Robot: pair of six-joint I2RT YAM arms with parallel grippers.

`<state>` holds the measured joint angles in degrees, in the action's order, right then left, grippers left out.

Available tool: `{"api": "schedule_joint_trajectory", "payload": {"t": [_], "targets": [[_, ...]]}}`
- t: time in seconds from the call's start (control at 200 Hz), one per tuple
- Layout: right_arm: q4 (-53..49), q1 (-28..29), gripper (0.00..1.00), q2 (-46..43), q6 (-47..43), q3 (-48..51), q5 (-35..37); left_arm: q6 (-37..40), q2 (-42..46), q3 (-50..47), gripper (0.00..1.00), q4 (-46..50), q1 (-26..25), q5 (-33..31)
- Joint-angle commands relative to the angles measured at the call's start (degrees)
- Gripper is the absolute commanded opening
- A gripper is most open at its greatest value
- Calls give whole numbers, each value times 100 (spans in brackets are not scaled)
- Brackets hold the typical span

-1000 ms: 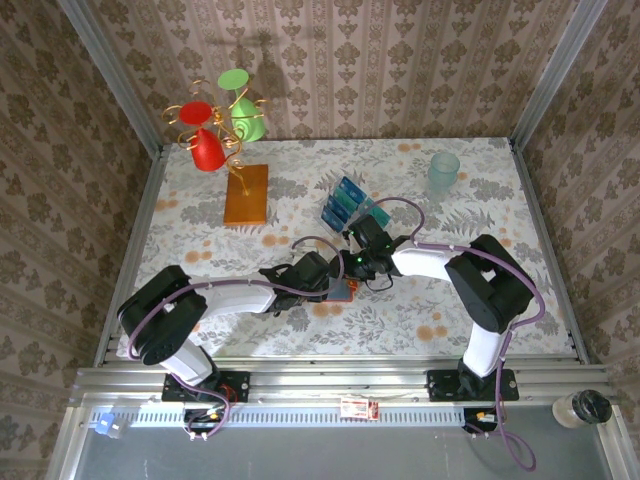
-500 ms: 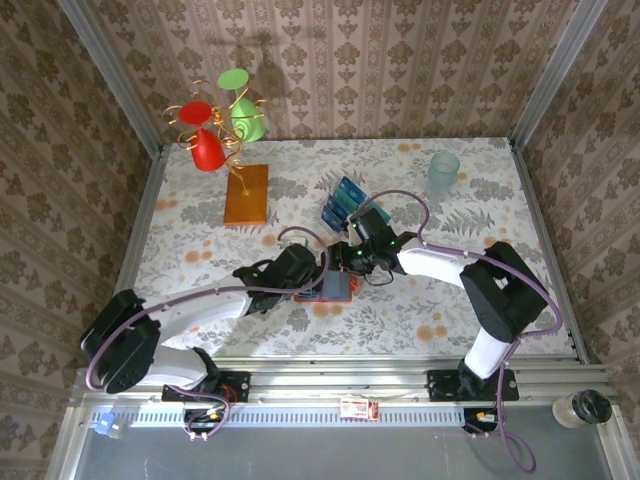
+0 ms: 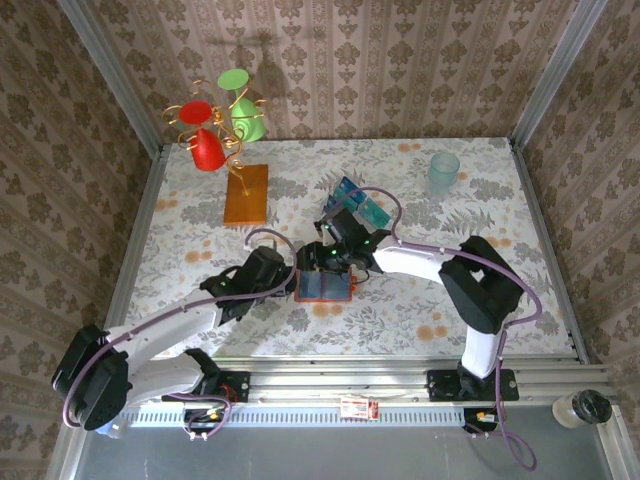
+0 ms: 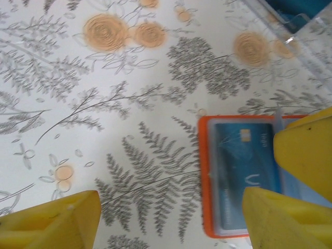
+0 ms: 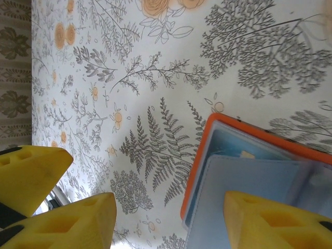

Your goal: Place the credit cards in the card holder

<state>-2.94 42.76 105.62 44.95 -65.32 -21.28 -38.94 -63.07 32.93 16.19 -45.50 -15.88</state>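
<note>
Card holder (image 3: pixel 323 286) lies open beside left fingers (image 4: pixel 285 220).

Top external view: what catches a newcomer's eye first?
The open orange card holder at the centre of the table, a blue card inside, with the left arm and right arm meeting over it. Then the red and green cups on a wire stand at the far left.

small print on credit card (image 4: pixel 241 176), too blurred to read
</note>
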Motion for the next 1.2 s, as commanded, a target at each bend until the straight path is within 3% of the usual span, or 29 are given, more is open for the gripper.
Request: {"api": "schedule_joint_trajectory", "payload": {"t": [0.0,0.405,0.965,1.085,1.195], "targets": [[-255,171,57,383,-25,-145,-131,-26,197,-21,74,-224,82,-91],[-435,149,57,716,-153,-367,-280,-49,195,-102,74,-279,116,-54],[-772,-397,57,-252,-360,-446,-176,-36,2,19,74,-291,118,30],[-1317,-712,56,-436,-698,-741,155,-17,-80,72,74,-330,111,46],[-2229,-963,55,-501,-1327,-1283,875,28,-158,117,75,-330,112,48]]}}
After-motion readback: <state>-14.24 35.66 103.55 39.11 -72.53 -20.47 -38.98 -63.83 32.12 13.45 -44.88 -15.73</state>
